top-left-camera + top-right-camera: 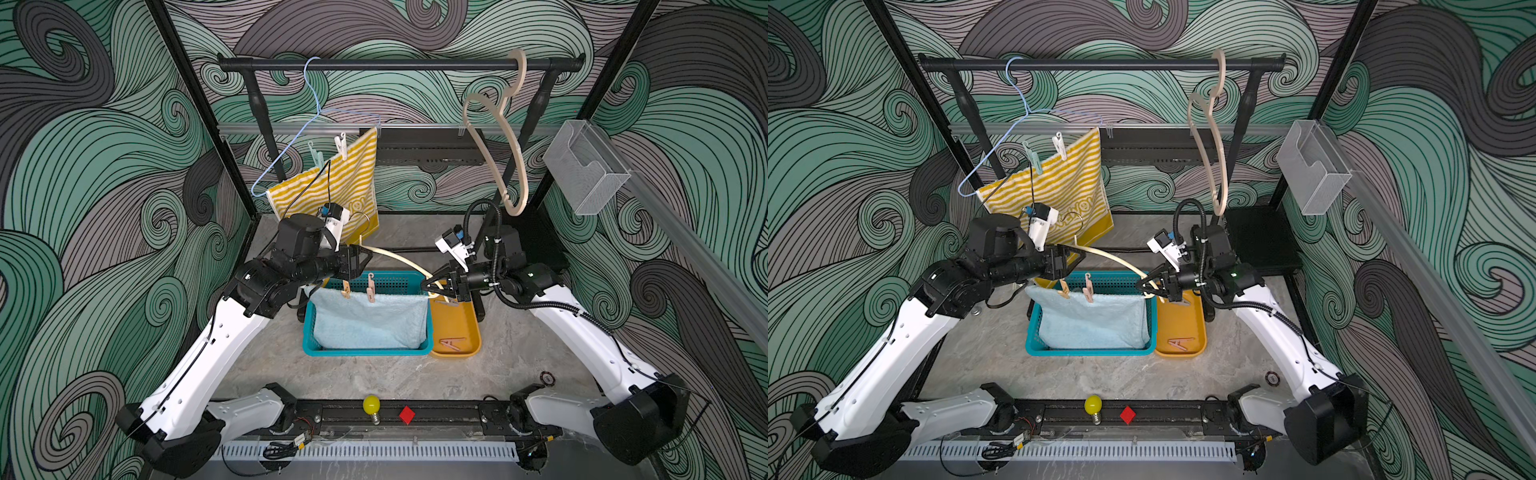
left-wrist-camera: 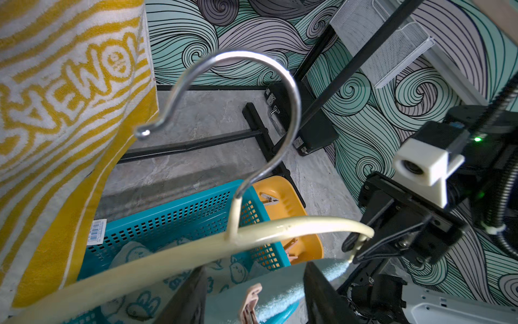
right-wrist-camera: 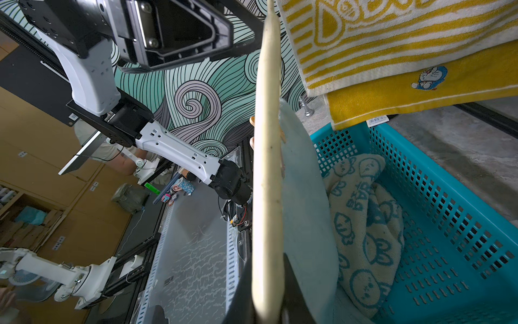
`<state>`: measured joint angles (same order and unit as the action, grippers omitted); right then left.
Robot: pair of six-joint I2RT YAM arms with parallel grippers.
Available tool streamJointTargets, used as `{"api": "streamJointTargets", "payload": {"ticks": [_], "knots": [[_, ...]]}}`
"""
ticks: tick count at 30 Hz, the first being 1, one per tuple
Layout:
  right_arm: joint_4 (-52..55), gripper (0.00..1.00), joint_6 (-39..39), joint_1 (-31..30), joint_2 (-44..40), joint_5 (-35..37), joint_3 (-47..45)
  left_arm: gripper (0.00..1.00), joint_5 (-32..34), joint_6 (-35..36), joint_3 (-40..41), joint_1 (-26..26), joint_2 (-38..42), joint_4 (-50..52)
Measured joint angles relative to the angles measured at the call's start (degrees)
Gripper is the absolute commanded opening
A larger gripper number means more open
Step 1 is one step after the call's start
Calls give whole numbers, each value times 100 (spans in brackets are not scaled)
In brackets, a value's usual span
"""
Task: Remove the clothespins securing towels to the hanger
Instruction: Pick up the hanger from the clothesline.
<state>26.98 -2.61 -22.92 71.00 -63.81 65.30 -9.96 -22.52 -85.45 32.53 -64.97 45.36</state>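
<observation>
My right gripper (image 1: 428, 286) (image 3: 267, 283) is shut on one end of a cream hanger (image 1: 399, 259) (image 2: 168, 258) with a metal hook, held over the teal basket (image 1: 368, 352). A light-blue towel (image 1: 370, 320) hangs from it, pinned by an orange clothespin (image 1: 345, 289) and a pink clothespin (image 1: 371, 286) (image 2: 251, 304). My left gripper (image 1: 361, 259) (image 2: 255, 266) is open, its jaws above and short of the pink clothespin. A bunny-printed towel (image 3: 364, 224) lies in the basket. Behind, a yellow striped towel (image 1: 332, 183) hangs on a blue wire hanger (image 1: 291, 137) under a white clothespin (image 1: 341, 145) and a mint clothespin (image 1: 316, 156).
An orange tray (image 1: 465, 324) right of the basket holds loose clothespins (image 1: 451, 344). A beige hanger (image 1: 513, 166) hangs from the black rail (image 1: 399, 64). A grey mesh box (image 1: 586, 166) sits on the right wall. A yellow bulb (image 1: 371, 405) and red cube (image 1: 407, 414) lie at the front.
</observation>
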Motion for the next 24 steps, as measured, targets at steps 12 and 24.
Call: {"api": "streamJointTargets", "payload": {"ticks": [12, 24], "knots": [[-15, 0, 131, 0, 15, -4, -11, 46, 31, 52, -337, 0, -177, -20], [33, 0, 293, 37, -28, 197, -118, 31, 264, 295, -562, -15, -881, -20]]}}
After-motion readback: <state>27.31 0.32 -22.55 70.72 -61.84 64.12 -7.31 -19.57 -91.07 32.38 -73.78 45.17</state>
